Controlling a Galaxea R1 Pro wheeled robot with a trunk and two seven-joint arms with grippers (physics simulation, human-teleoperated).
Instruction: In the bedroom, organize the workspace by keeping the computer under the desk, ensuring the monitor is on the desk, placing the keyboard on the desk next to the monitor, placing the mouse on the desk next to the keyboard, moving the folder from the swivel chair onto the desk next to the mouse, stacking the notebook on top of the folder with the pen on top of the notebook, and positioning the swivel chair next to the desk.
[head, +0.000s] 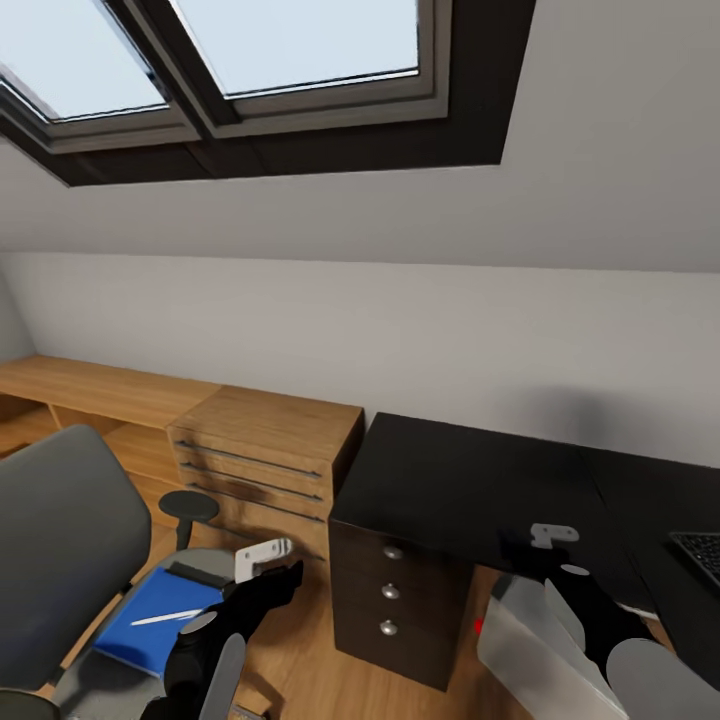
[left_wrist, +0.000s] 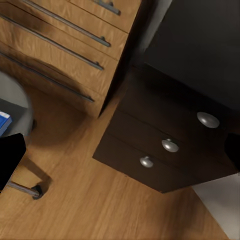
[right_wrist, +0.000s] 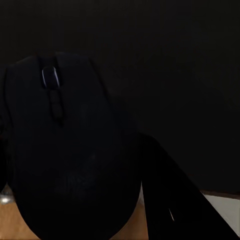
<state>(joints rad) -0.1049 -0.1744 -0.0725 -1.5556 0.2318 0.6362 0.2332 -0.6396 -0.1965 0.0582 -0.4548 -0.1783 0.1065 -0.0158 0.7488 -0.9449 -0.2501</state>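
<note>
Over desk (head: 450, 480) front edge, right gripper (head: 540, 552) grasps mouse (right_wrist: 70, 150), not yet set by keyboard (head: 700, 555) at right edge. Folder (head: 150, 615) w/ pen (head: 165, 617) on swivel chair (head: 60, 540) seat. Left gripper (head: 275, 580): open, empty. Most steps left.

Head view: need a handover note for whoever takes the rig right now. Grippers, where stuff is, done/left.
Left gripper: open, empty, by the swivel chair.
Right gripper: appears shut on the mouse, at the desk front edge.
Folder on the chair seat, pen lying on it.
Keyboard on the desk, far right. Computer under the desk.
Done: computer, keyboard.
Left: set mouse beside keyboard, move folder to desk, build the stack, park the chair.
</note>
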